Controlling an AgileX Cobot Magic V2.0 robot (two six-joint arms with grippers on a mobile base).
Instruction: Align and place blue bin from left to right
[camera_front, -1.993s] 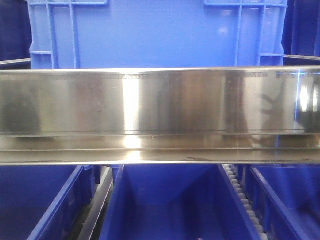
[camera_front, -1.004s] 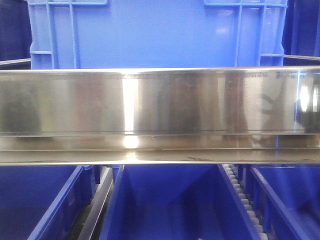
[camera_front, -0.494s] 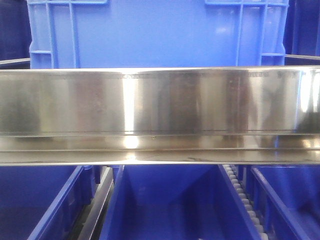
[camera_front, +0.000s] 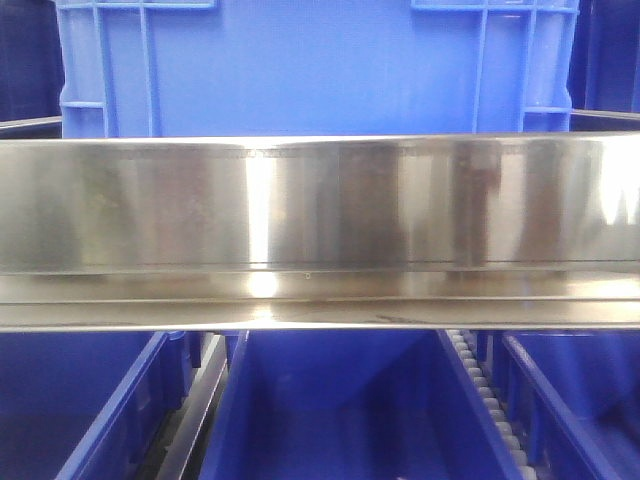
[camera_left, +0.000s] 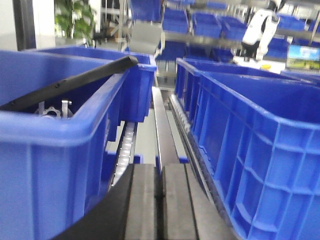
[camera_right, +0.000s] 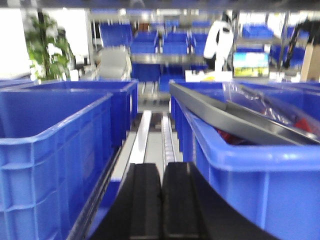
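Observation:
The blue bin (camera_front: 310, 70), a bright-blue crate with a smooth wall and ribbed corners, fills the upper middle of the front view behind a steel rail. In the left wrist view its ribbed wall (camera_left: 260, 150) stands to the right of my left gripper (camera_left: 160, 167), which is shut with nothing between its fingers. In the right wrist view the same kind of ribbed wall (camera_right: 50, 150) stands to the left of my right gripper (camera_right: 161, 166), also shut and empty. Both grippers hover over roller lanes beside the bin and touch nothing.
A shiny steel rail (camera_front: 320, 230) crosses the front view, with deeper-blue bins (camera_front: 340, 410) below it. A bin holding a black bar and metal parts (camera_left: 60, 125) flanks my left gripper. A bin with a grey bar and plastic bag (camera_right: 250, 140) flanks my right gripper. Roller tracks (camera_left: 125, 150) run ahead.
A dark reflection at the right end of the steel rail has faded away. The blue bin's right edge has crept very slightly to the right.

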